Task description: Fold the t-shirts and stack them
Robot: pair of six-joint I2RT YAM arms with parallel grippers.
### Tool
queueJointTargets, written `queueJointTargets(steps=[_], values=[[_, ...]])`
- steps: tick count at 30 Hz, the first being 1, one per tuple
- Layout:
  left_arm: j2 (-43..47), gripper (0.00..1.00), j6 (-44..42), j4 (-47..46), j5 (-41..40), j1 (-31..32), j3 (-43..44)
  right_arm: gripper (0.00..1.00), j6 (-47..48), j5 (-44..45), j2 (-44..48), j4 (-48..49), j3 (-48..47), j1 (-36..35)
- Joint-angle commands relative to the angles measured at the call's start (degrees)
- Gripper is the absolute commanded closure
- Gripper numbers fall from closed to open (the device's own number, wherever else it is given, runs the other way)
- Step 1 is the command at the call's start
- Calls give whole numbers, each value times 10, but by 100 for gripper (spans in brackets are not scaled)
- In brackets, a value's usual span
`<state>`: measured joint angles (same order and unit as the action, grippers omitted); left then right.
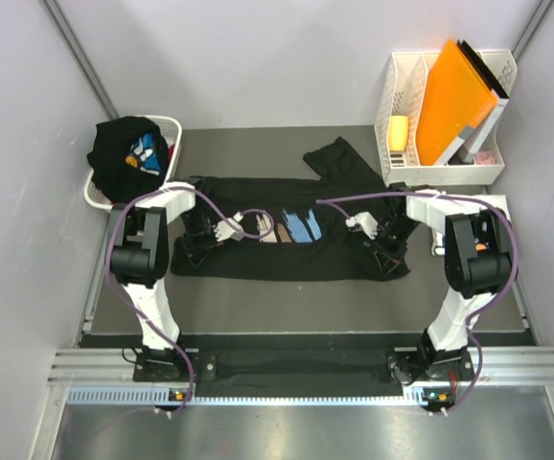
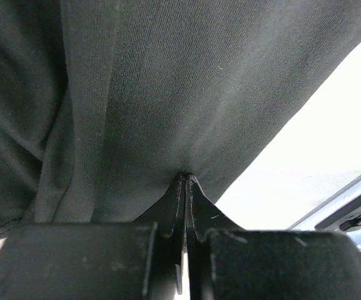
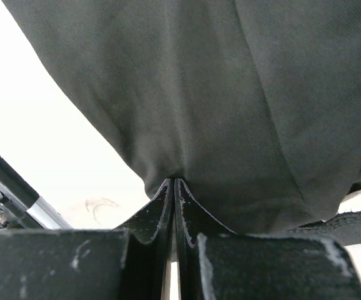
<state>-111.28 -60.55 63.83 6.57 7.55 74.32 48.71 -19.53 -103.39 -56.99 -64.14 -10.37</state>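
Top view's evenly lit and sharp; wrist views blow out to white glare behind the dim black cotton t-shirt (image 2: 168, 94).

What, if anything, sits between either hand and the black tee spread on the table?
Nothing visible. The left hand and right hand are each shut directly on the black tee; both wrist views show cloth pinched between closed jaws. The basket and file rack sit at the far corners, not on the tee.
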Motion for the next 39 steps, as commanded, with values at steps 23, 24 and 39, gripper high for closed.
queueJointTargets(steps=[23,24,39], values=[[-38,100,-15,-45,-28,-5,-24,100,56,41,-17,-7,17,93],[-39,100,-15,-42,-25,-5,-25,100,55,38,-20,-6,18,93],[-24,100,-27,8,41,-1,-11,100,75,56,-23,-12,20,93]])
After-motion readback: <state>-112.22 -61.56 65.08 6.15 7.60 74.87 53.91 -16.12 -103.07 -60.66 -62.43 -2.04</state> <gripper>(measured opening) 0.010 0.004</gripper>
